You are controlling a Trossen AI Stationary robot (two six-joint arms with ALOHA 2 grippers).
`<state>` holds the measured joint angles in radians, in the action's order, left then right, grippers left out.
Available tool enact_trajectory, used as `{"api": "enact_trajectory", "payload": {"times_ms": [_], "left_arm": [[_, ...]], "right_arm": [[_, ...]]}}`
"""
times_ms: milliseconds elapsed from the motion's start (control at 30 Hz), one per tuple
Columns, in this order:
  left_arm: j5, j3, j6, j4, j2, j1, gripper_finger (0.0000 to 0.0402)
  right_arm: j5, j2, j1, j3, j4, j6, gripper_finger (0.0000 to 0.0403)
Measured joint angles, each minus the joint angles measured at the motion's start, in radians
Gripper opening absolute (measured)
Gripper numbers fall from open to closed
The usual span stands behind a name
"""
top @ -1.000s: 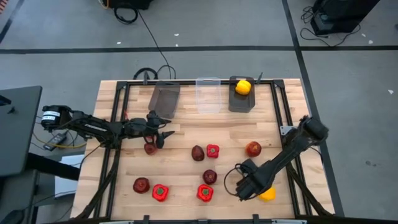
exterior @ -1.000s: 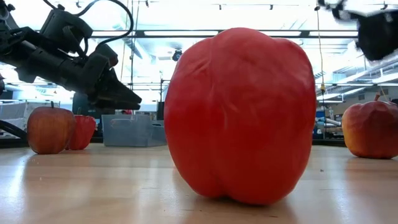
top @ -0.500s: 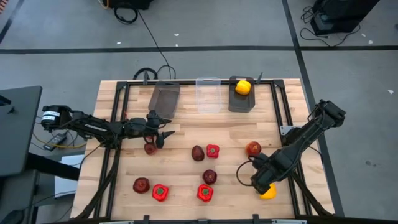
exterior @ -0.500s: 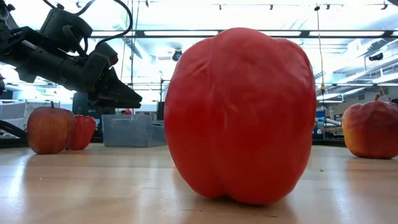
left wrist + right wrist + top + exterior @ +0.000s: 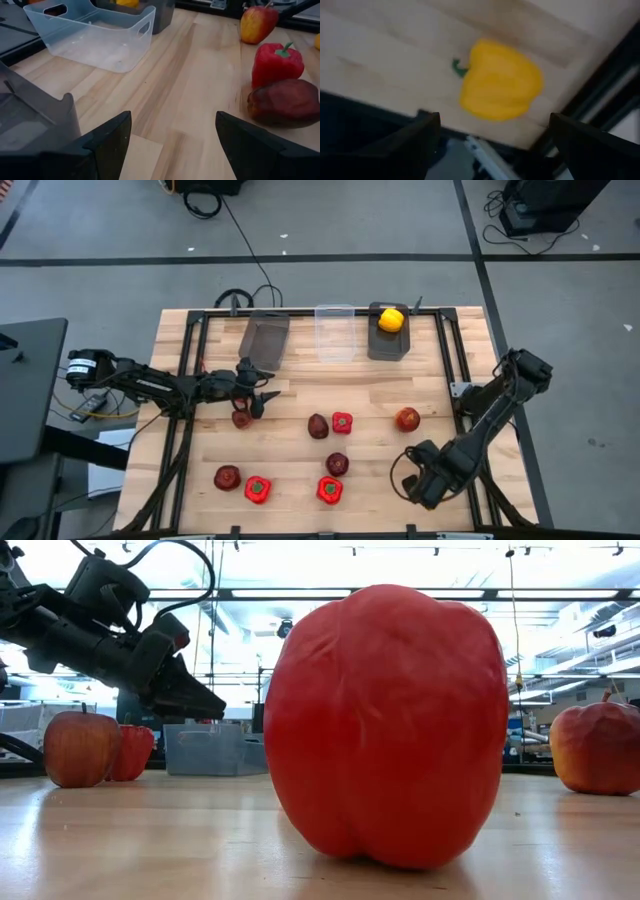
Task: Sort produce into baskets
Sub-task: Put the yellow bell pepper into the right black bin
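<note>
Right gripper (image 5: 420, 485), fingers apart, hovers over the yellow toy bell pepper (image 5: 500, 81) at the table's near right corner, positioned for grasping; left gripper (image 5: 262, 399), fingers apart, waits mid-left.

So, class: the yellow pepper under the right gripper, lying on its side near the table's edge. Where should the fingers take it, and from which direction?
Probably across the broad body of the yellow pepper, coming down from above. It lies on its side with the green stem pointing along the table, so the rounded flanks are free. The right gripper is open above it. The stem looks too small to grip.
</note>
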<state>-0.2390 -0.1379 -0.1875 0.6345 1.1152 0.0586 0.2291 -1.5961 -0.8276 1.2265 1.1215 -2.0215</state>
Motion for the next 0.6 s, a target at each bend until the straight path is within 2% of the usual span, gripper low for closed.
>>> {"api": "enact_trajectory", "payload": {"times_ms": [100, 233, 600], "left_arm": [[0.0, 0.0, -0.004, 0.002, 0.0, 0.0, 0.0294], [0.007, 0.0, -0.006, 0.003, 0.0, 0.0, 0.0294], [0.049, 0.0, -0.008, 0.01, 0.0, 0.0, 0.0294]], "right_arm": [[-0.024, -0.019, -0.015, 0.0, -0.016, -0.036, 0.0394], [0.001, -0.037, -0.029, -0.01, -0.028, -0.07, 0.0399], [-0.007, -0.039, -0.05, -0.152, -0.178, -0.135, 0.04]]}}
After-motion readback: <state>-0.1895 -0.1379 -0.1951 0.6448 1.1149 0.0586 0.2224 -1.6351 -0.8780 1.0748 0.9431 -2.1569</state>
